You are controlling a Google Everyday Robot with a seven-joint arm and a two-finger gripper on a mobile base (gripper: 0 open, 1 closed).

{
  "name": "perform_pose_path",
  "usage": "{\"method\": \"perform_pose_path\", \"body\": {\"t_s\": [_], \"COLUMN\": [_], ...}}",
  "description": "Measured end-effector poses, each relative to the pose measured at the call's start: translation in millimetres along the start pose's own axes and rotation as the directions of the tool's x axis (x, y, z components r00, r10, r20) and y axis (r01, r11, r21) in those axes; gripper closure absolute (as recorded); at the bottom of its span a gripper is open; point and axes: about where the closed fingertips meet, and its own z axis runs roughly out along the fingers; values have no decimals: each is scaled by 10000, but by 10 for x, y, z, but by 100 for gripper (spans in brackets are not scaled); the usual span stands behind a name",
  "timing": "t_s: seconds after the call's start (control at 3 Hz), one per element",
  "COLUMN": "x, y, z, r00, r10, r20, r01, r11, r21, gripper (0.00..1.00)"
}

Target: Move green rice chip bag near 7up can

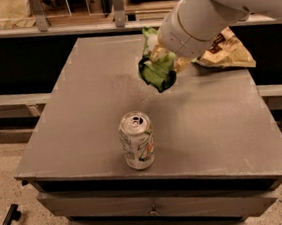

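Note:
The green rice chip bag (156,68) is crumpled and light green with white patches. It hangs in the air above the far middle of the grey table (76,121). My gripper (169,60) is at the end of the white arm coming in from the upper right. It is shut on the bag's upper right part, and its fingers are mostly hidden by the bag and the wrist. The 7up can (137,140) stands upright near the table's front edge, below and a little left of the bag, well apart from it.
A larger tan-and-brown chip bag (229,50) lies at the table's far right, partly behind my arm. The table stands on a drawer cabinet (151,211). Railings and a bench run behind it.

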Motion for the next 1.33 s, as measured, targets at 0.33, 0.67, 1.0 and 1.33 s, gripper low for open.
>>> {"method": "perform_pose_path", "body": {"t_s": [0.33,0.67,1.0,1.33], "x": [0,-139,-272,-437], "y": [0,73,112,105], "z": [0,22,34,86], "r00": [10000,9998,9990,9961], "r10": [0,-111,-174,-399], "r20": [0,170,412,784], "r01": [0,107,161,351], "r11": [10000,9996,9994,9975], "r21": [0,257,313,607], "gripper": [100,100,100,100]}}
